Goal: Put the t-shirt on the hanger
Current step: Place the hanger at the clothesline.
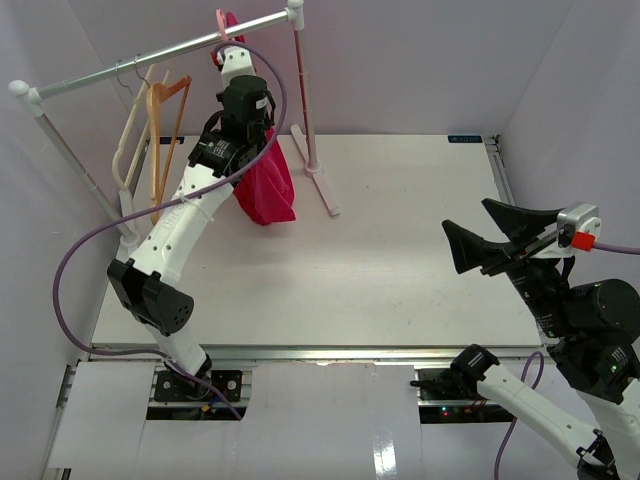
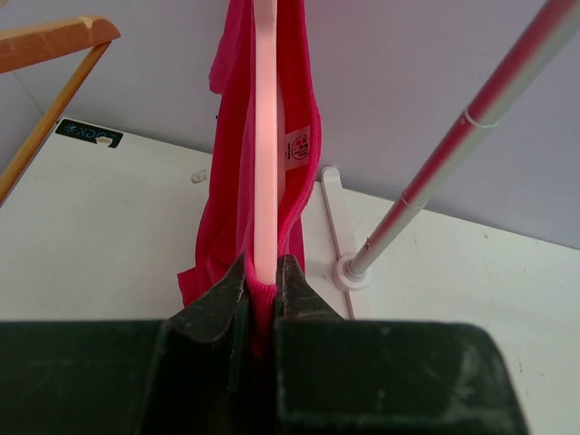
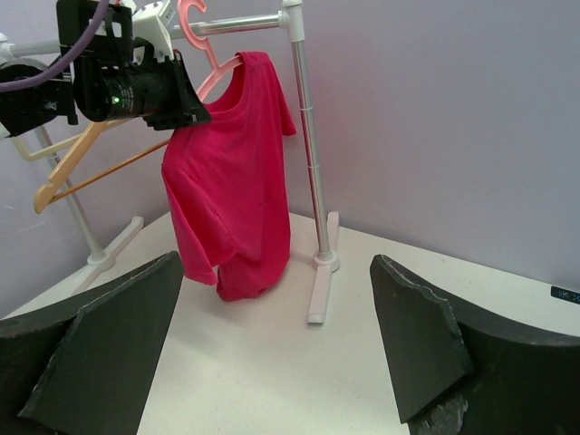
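Left fingers (image 2: 213,313) are pinched together on the thin pink plastic hanger (image 2: 265,136), with a fold of the crimson-red short-sleeved t-shirt (image 2: 231,208) caught in the same pinch. The shirt is draped on the hanger and hangs below the fingers. Its hem is down near the white desk (image 1: 400,250), can't tell if it touches.

My guess is it's light, floppy and a bit slidey on smooth plastic, so grab the stiff hanger arm by the shoulder, not loose cloth.

Above the fingers the hook looks caught on the silver rail (image 1: 100,70). A tan wooden hanger (image 1: 165,105) and a cream-white hanger (image 1: 128,150) hang further along it. Right fingers (image 3: 100,344) are spread wide, well apart from all this, holding nothing.

The left wrist view shows the pinch itself. The right wrist view shows the whole shirt and the hook, which that close-up misses.
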Controlling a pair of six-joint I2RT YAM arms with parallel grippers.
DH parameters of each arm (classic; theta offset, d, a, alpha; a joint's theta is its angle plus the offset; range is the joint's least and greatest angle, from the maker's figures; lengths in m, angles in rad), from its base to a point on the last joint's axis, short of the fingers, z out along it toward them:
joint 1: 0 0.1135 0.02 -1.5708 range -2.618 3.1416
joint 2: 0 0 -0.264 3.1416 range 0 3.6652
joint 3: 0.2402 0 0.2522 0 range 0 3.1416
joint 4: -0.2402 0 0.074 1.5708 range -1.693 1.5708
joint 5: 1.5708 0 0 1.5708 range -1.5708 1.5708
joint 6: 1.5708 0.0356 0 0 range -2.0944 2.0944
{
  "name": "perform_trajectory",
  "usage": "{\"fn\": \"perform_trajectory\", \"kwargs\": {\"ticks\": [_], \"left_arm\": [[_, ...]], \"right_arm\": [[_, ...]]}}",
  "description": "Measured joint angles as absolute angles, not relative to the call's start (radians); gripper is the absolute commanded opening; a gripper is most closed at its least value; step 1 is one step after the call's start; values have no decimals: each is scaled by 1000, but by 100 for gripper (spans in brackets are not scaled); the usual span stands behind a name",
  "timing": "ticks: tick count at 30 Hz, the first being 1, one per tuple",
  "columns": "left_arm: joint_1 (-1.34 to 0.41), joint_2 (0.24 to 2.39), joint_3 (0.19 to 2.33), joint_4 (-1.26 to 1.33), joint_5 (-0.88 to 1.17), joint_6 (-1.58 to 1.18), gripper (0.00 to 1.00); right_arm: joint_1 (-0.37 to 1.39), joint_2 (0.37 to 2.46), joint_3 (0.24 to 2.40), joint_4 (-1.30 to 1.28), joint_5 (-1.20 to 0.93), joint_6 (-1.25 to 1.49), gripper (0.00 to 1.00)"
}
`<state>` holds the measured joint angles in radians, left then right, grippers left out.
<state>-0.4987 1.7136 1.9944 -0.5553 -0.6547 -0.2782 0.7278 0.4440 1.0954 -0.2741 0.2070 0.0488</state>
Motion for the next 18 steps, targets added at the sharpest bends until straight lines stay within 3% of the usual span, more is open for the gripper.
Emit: {"fn": "perform_trajectory", "kwargs": {"ticks": [18], "left_arm": [[-486,1730,1840,-340,-680,-241,0]], "right_arm": [[735,434,1082,-274,191,46,90]]}}
